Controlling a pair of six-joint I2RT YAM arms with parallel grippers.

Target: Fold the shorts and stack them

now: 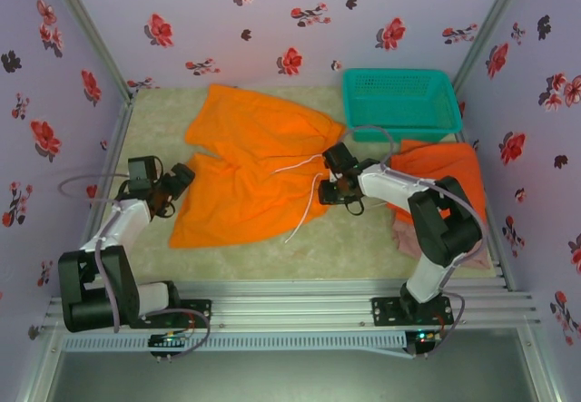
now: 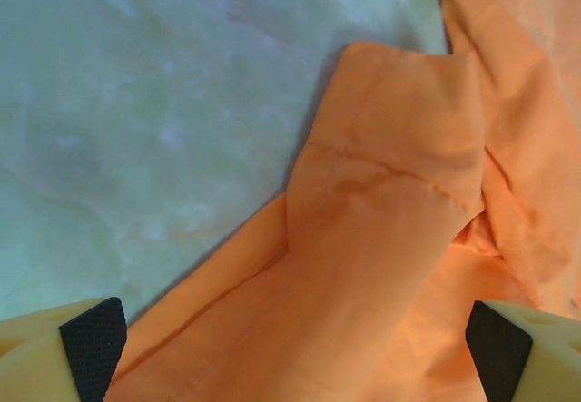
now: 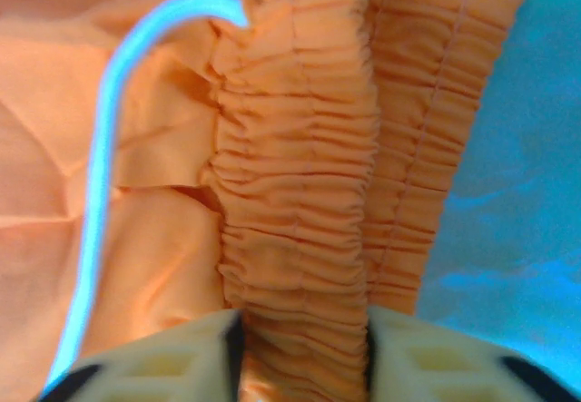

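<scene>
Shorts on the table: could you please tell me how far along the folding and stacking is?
Done: a folded orange pair lies on the pink pair at the right. In hand: the spread orange pair lies mid-table; the right gripper pinches its waistband, and the left gripper hangs open over a leg hem. Left: fold this pair and stack it.

Orange shorts (image 1: pixel 245 175) spread out; orange pair (image 1: pixel 445 161) seemingly atop pink pair (image 1: pixel 402 235)
</scene>
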